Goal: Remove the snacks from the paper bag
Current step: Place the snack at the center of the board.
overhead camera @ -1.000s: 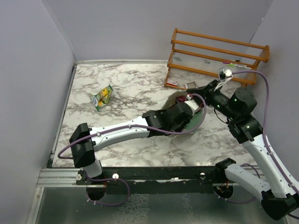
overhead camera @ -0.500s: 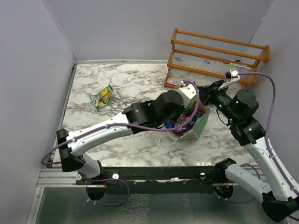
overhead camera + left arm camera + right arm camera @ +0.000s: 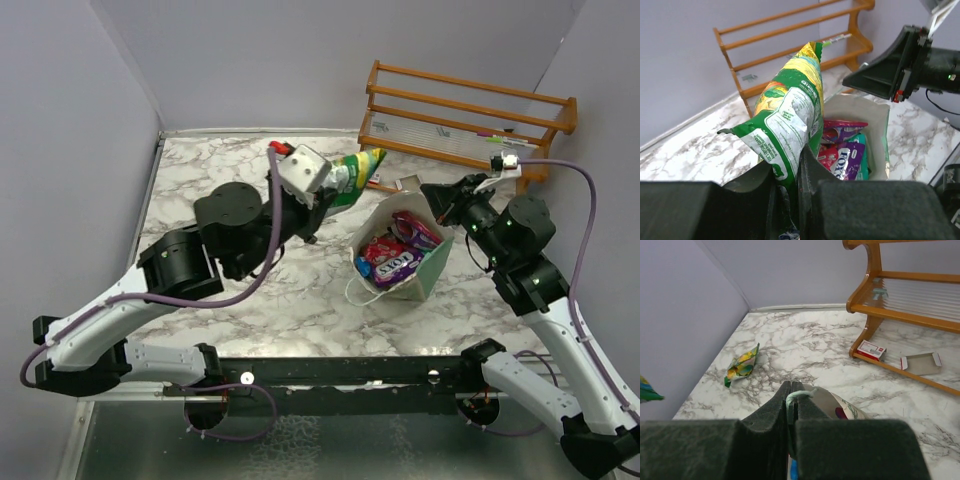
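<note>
My left gripper [image 3: 333, 195] is shut on a green and yellow snack packet [image 3: 358, 172] and holds it in the air, up and left of the paper bag [image 3: 432, 268]. The left wrist view shows the packet [image 3: 790, 107] upright between the jaws of the left gripper [image 3: 789, 186]. The bag stands open with purple and red-pink snacks [image 3: 393, 258] inside, also seen in the left wrist view [image 3: 847, 155]. My right gripper [image 3: 438, 198] is shut on the bag's far rim [image 3: 799, 396]. A second green and yellow packet [image 3: 742, 365] lies on the marble at the left.
A wooden slatted rack [image 3: 465, 120] stands at the back right, close behind the bag. Small white-and-red cards [image 3: 871, 349] lie at its foot. Grey walls close the left and back. The left arm hangs over the table's middle.
My left gripper has come up out of the bag and swung up and left with the green packet in it. The bag's open mouth now shows. The right gripper has kept its hold.
</note>
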Tool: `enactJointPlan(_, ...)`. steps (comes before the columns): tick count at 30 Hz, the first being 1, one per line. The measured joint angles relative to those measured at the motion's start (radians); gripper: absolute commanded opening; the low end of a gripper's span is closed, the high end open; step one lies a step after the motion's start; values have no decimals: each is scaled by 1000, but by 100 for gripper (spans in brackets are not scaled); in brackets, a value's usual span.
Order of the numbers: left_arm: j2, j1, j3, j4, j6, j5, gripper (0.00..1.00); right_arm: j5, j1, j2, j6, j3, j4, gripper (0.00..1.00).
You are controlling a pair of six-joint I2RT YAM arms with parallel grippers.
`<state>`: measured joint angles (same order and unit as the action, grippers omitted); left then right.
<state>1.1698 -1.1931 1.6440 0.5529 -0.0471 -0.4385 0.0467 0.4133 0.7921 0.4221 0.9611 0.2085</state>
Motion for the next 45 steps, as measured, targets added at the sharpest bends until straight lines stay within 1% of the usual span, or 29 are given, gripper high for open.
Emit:
enactJointPlan(4, -52, 0, 23, 4, 27, -45, 0, -1, 0, 8, 3, 0, -1, 2)
enactJointPlan(7, -50, 0, 69, -2, 56, -124, 0, 0, 0, 8, 13, 0, -2, 2)
enactJointPlan(10, -64, 0, 45, -74, 109, -283, 0, 0, 0, 8, 19, 0, -7, 2)
enactJointPlan(13, -86, 3, -47, -206, 199, -452, 0, -1, 0, 9, 21, 0, -8, 2)
enactJointPlan(14, -85, 15, -70, -245, 229, -498, 0, -1, 0, 10, 23, 0, -8, 2)
enactJointPlan(15, -66, 53, -87, -283, 266, -540, 0, 0, 0, 11, 27, -1, -13, 2)
enactJointPlan(16, -56, 77, -88, -298, 274, -554, 0, 0, 0, 12, 29, -3, -21, 2)
enactJointPlan(18, -1, 193, -76, -289, 252, -540, 0, 1, 0, 12, 35, -13, -36, 2)
enactJointPlan(19, 40, 274, -66, -277, 225, -513, 0, 3, 0, 12, 38, -19, -42, 2)
enactJointPlan(21, 107, 382, -76, -266, 187, -489, 0, 9, 0, 14, 39, -22, -44, 2)
enactJointPlan(22, 132, 413, -89, -260, 173, -483, 0, 14, 0, 16, 38, -22, -44, 2)
enactJointPlan(26, 213, 467, -112, -204, 84, -415, 0, 26, 0, 17, 23, -21, -43, 2)
enactJointPlan(29, 216, 528, -145, -205, 27, -361, 0, 29, 0, 17, 3, -14, -34, 2)
enactJointPlan(32, 214, 602, -175, -206, -13, -346, 0, 34, 0, 10, -18, -13, -33, 2)
enactJointPlan(35, 208, 629, -217, -201, -45, -334, 0, 46, 0, 8, -35, -13, -34, 2)
enactJointPlan(39, 165, 646, -338, -174, -104, -292, 0, 80, 0, 29, -53, 0, -28, 2)
enactJointPlan(42, 110, 690, -450, -154, -141, -239, 0, 106, 0, 47, -64, 15, -28, 2)
enactJointPlan(45, 82, 729, -503, -146, -156, -202, 0, 123, 0, 43, -76, 16, -23, 2)
